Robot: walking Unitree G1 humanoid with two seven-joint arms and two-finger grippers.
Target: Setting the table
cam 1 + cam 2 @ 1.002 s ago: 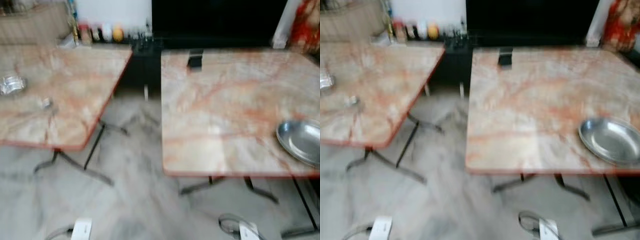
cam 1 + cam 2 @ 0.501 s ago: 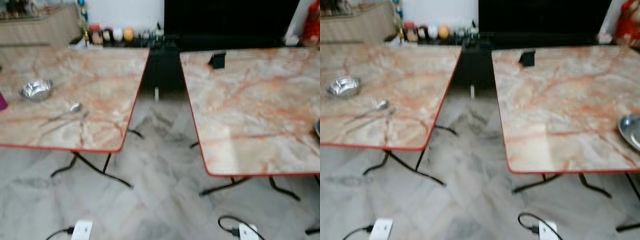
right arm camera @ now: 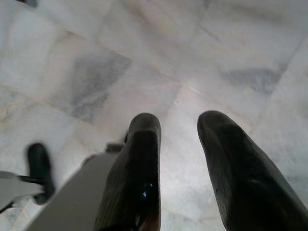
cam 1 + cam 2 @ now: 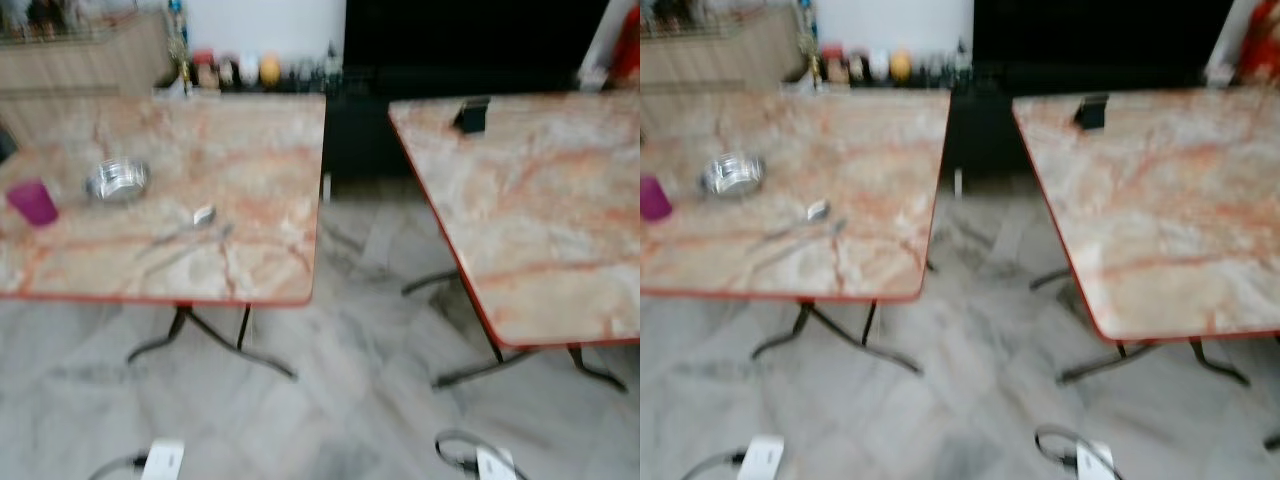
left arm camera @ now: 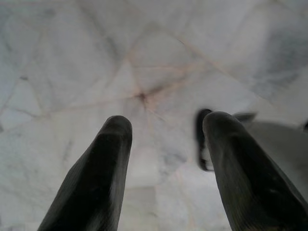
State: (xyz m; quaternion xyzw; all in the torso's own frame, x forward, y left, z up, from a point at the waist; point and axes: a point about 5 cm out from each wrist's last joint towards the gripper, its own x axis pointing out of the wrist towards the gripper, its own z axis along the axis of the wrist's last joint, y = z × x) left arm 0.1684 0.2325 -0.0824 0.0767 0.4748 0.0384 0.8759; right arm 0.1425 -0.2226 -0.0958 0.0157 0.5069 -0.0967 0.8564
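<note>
The left surface (image 4: 250, 130) is being approached, it is judged, so a halt square to its near edge should be made before any reach. A steel bowl (image 4: 117, 180) and purple cup (image 4: 33, 202) stand toward its left edge. The spoon (image 4: 185, 228) lies near the middle, long axis diagonal, bowl end toward the far right corner. The left tool (image 5: 166, 144) and right tool (image 3: 178, 139) hang released, empty, over the floor (image 4: 340, 400).

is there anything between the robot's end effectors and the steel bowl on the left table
No object stands in the way, but there is a gap. Both end effectors, left and right, hang open over the marble floor. The steel bowl sits well in on the left table, between the purple cup and spoon.
</note>
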